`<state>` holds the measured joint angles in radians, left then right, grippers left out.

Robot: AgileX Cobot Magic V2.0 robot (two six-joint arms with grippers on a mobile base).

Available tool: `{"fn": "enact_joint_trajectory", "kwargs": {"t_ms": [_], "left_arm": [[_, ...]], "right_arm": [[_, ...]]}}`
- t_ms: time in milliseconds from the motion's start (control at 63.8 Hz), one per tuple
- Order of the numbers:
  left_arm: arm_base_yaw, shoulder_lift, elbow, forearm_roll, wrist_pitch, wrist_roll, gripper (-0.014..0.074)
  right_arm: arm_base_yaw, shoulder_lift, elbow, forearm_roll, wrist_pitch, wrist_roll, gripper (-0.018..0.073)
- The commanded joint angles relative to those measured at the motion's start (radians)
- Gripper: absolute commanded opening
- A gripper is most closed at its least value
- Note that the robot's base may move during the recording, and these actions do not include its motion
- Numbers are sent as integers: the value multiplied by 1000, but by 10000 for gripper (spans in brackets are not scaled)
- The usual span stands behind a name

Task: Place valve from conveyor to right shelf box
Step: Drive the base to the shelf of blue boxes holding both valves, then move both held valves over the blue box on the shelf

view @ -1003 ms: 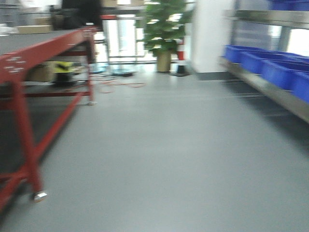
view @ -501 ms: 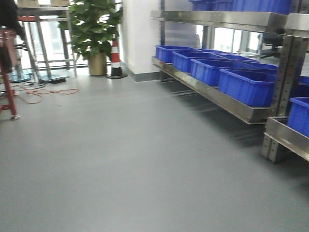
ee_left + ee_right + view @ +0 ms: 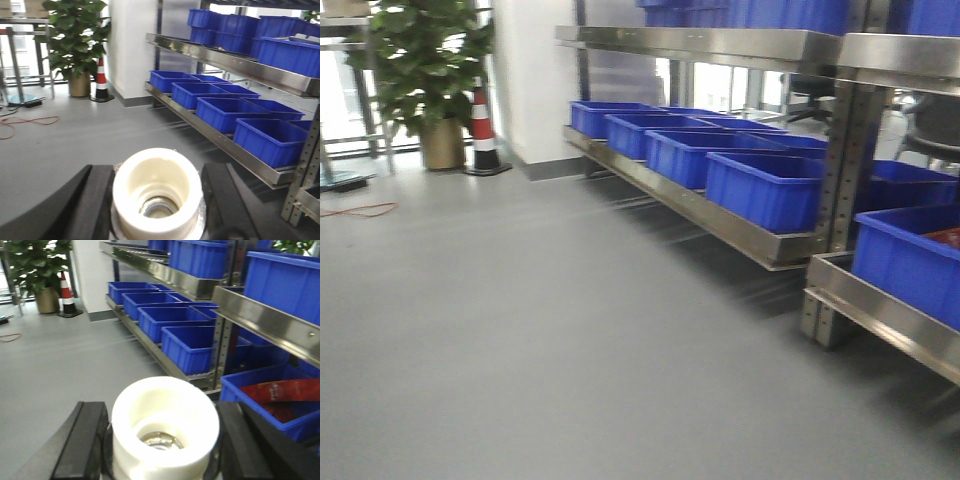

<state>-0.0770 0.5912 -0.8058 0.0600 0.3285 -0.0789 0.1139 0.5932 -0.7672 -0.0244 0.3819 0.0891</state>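
In the left wrist view a valve point(image 3: 150, 162), a cream hollow cylinder with a silvery metal core and flange, sits between the black fingers point(image 3: 95, 200) of my left gripper point(image 3: 157, 187), which is shut on it. The right wrist view shows a similar white valve point(image 3: 165, 397) held the same way in my right gripper point(image 3: 162, 427), its fingers point(image 3: 240, 440) close on both sides. The steel shelf point(image 3: 720, 218) with blue boxes point(image 3: 765, 185) runs along the right. The conveyor is out of view.
An upper shelf level point(image 3: 720, 42) carries more blue boxes. A nearer blue box point(image 3: 280, 395) holds something red. A potted plant point(image 3: 425, 70) and a striped traffic cone point(image 3: 483, 130) stand at the far left by a white pillar. An orange cable point(image 3: 355, 210) lies on the grey floor.
The front view has swung right: the red-framed table has left the frame, the plant has slid to the far left, and the shelf with blue boxes now fills the right side.
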Motion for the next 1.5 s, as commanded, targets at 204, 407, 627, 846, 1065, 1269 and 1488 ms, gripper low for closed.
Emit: {"fn": "enact_joint_trajectory", "kwargs": {"t_ms": [204,407,627,846,1065,1269,1488], "left_arm": [[-5,-7,-7,-3,-64,1,-111],[-5,-7,-7,-3,-64,1,-111],[-5,-7,-7,-3,-64,1,-111],[-5,-7,-7,-3,-64,1,-111],[-5,-7,-7,-3,-64,1,-111],[-5,-7,-7,-3,-64,1,-111],[-5,-7,-7,-3,-64,1,-111]], "right_arm": [[-1,-9,-10,-10,-70,0,-167],[-1,-9,-10,-10,-70,0,-167],[-1,-9,-10,-10,-70,0,-167],[-1,-9,-10,-10,-72,0,-167],[-1,-9,-10,-10,-72,0,-167],[-1,-9,-10,-10,-74,0,-167],[-1,-9,-10,-10,-76,0,-167]]}}
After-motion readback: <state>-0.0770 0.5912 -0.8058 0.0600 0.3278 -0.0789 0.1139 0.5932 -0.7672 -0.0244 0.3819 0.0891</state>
